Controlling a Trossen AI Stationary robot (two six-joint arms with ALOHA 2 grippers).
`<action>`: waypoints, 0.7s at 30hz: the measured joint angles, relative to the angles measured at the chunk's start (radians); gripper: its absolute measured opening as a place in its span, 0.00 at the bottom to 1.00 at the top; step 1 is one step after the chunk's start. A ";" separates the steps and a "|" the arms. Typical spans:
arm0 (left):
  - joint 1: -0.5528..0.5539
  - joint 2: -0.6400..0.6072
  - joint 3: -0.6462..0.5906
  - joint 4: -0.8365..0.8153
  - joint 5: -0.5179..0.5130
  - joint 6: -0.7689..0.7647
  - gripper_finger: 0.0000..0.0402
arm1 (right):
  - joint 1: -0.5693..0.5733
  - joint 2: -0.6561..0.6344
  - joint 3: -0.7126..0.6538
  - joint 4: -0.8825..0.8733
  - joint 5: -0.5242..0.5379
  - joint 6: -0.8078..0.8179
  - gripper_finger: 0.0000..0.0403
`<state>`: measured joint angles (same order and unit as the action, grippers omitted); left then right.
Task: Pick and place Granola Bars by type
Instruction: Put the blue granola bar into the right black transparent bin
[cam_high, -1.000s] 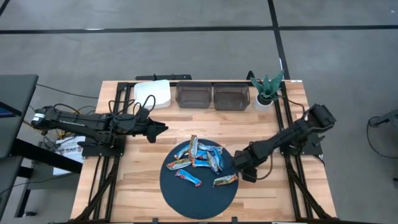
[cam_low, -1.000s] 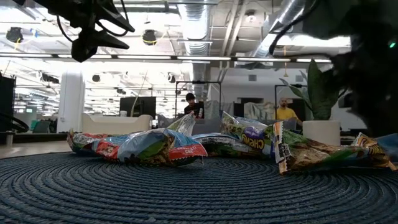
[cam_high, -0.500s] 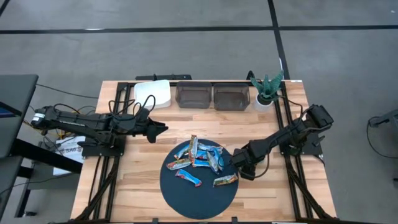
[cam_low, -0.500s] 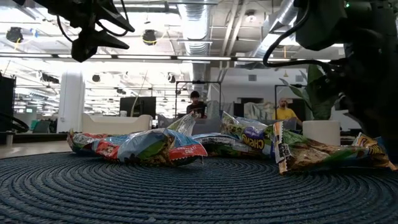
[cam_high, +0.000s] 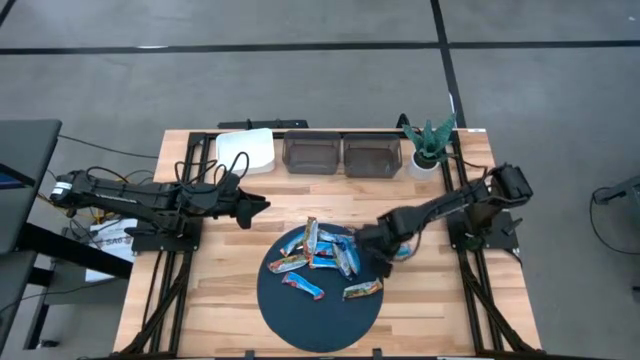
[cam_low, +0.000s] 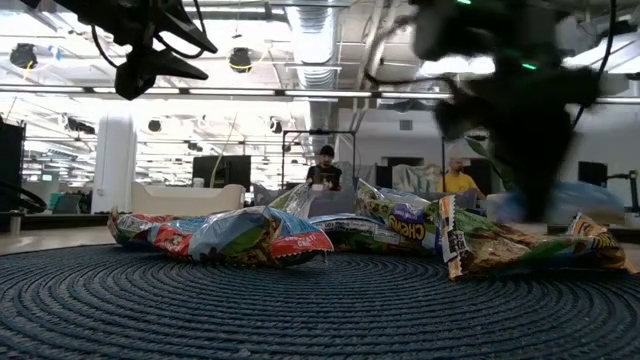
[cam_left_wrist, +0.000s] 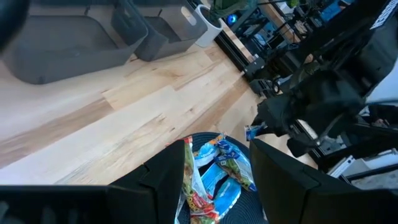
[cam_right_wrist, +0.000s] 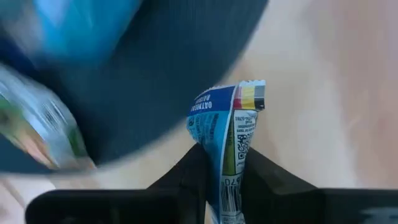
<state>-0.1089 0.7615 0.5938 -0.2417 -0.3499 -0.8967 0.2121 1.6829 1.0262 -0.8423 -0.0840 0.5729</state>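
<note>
Partly blurred, right gripper (cam_right_wrist: 219, 171) pinches blue bar (cam_right_wrist: 227, 134).

Setting: open-plan office or robotics lab floor. Evidence: exposed ceiling ducts (cam_low: 318, 40) and strip lighting overhead; white column (cam_low: 113, 165); rows of desks with monitors (cam_low: 222, 170); seated people (cam_low: 325, 168) at workstations in the background. Grey floor (cam_high: 300, 80) marked with dark lines. Wooden table (cam_high: 230, 290) with black metal framing, carrying two robot arms; potted plant (cam_high: 428, 143) at one corner.
</note>
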 joint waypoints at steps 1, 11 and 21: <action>0.000 0.000 0.000 0.000 -0.004 0.000 0.43 | -0.024 0.000 0.023 0.000 0.014 -0.011 0.14; 0.000 0.000 0.000 0.000 -0.026 0.008 0.43 | -0.347 -0.002 0.335 -0.015 0.209 -0.185 0.14; 0.000 0.000 0.000 0.000 -0.031 0.008 0.43 | -0.682 -0.002 0.452 -0.068 0.273 -0.267 0.14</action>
<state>-0.1089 0.7616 0.5938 -0.2417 -0.3810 -0.8890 -0.4700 1.6810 1.4780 -0.9105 0.1890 0.3056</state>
